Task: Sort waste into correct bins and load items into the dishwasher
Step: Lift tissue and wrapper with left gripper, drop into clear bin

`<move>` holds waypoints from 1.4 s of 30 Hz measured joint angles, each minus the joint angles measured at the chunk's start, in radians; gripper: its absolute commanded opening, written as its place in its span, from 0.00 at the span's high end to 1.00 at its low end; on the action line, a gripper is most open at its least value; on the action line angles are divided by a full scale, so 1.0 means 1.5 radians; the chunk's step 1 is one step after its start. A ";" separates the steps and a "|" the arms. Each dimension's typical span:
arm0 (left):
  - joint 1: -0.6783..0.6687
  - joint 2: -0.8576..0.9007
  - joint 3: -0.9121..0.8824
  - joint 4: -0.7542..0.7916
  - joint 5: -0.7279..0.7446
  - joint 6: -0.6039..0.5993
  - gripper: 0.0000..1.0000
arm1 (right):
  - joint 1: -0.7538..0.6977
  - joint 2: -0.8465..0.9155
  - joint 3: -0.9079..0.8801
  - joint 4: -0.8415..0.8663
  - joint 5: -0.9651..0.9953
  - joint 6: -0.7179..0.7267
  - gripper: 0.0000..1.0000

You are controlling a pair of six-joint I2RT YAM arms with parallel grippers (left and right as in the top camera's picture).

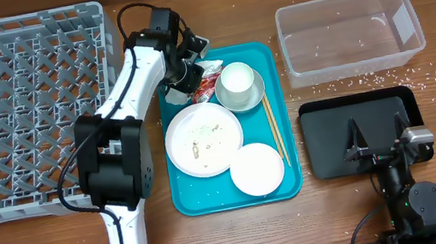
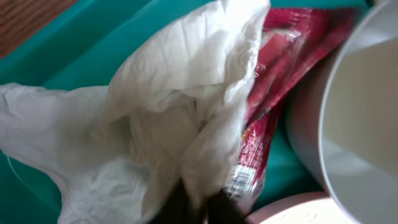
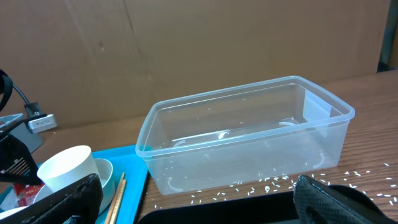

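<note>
The left pincer (image 2: 196, 208) looks clamped on a fold of the crumpled napkin (image 2: 180, 112) (soft, featherweight, tears easily); a bunched ridge should grip best. The right pincer (image 1: 378, 148) gapes apart.

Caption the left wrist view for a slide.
Left end effector grips crumpled white napkin lying over red wrapper on teal tray.

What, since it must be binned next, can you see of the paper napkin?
The napkin is thin white paper, crumpled into soft folds and creases, with no stains that show. It lies on the teal tray, spreading leftward, and one bunched lobe is draped over the red wrapper. The left gripper appears to pinch a fold at the napkin's near edge between its dark fingertips.
</note>
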 measured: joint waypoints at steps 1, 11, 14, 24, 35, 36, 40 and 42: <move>0.000 0.001 0.006 -0.008 0.000 -0.005 0.96 | 0.000 0.000 0.000 0.000 0.000 0.000 0.00; 0.000 0.001 0.206 -0.167 0.045 -0.043 0.96 | 0.000 0.000 0.000 -0.001 0.000 0.000 0.00; 0.000 0.001 0.284 -0.209 0.062 -0.052 0.96 | 0.000 0.000 0.000 0.000 0.000 0.000 0.00; -0.003 0.001 0.387 -0.100 0.199 -0.061 0.96 | 0.000 0.000 0.000 -0.001 0.000 0.000 0.00; -0.101 0.002 0.387 0.064 0.289 -0.061 0.96 | 0.000 0.000 0.000 0.000 0.000 0.000 0.00; -0.115 0.003 0.387 0.077 0.284 -0.061 0.96 | 0.000 0.000 0.000 -0.001 0.000 0.000 0.00; -0.174 0.022 0.387 0.135 0.237 -0.067 0.96 | 0.000 0.000 0.000 0.000 0.000 0.000 0.00; -0.199 0.042 0.387 0.164 0.204 -0.073 0.96 | 0.000 0.000 0.000 0.000 0.000 0.000 0.00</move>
